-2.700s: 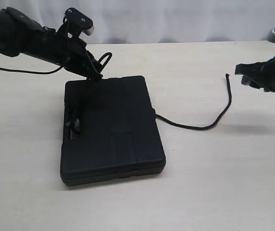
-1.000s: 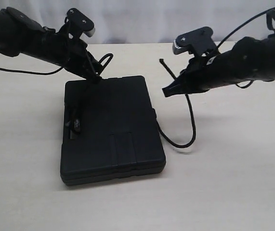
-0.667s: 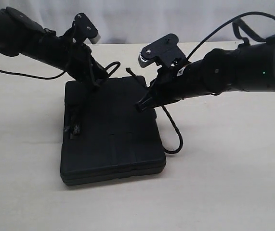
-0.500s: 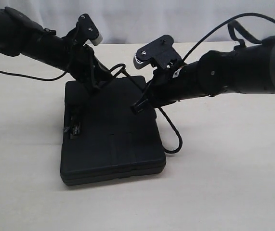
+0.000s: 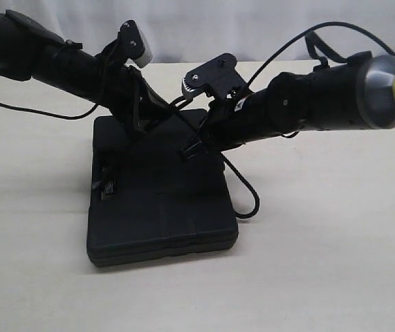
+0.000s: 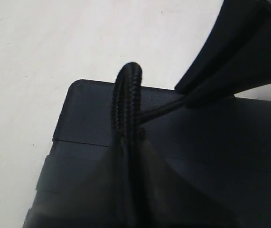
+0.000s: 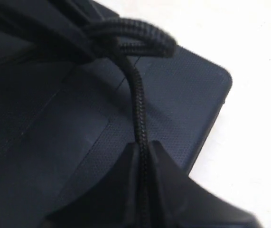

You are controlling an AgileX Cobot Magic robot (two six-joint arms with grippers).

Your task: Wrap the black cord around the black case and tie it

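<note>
Black braided cord (image 5: 250, 188), long and thin, hangs from both grippers down to the pale worktop (image 5: 322, 263). There it curls in an open bend just beside the right edge of the flat matte black rectangular case (image 5: 162, 207). The case lies flat on the worktop, left of centre in the exterior view, with its lid shut. The two grippers meet above its far part, in the upper middle of the frame. The left gripper (image 5: 157, 116) extends from the upper left. Its fingers (image 6: 168, 190) are pressed together on a doubled bend of the cord, which sticks out past their tips as a small loop. The right gripper (image 5: 187, 151) extends from the upper right, over the case's upper right part. Its fingers (image 7: 168, 185) are closed tight on a single strand of the cord. That strand leads straight to the loop and touches it; whether it passes through cannot be told. A thick smooth black cable (image 5: 287, 45) arcs above the right arm.
</note>
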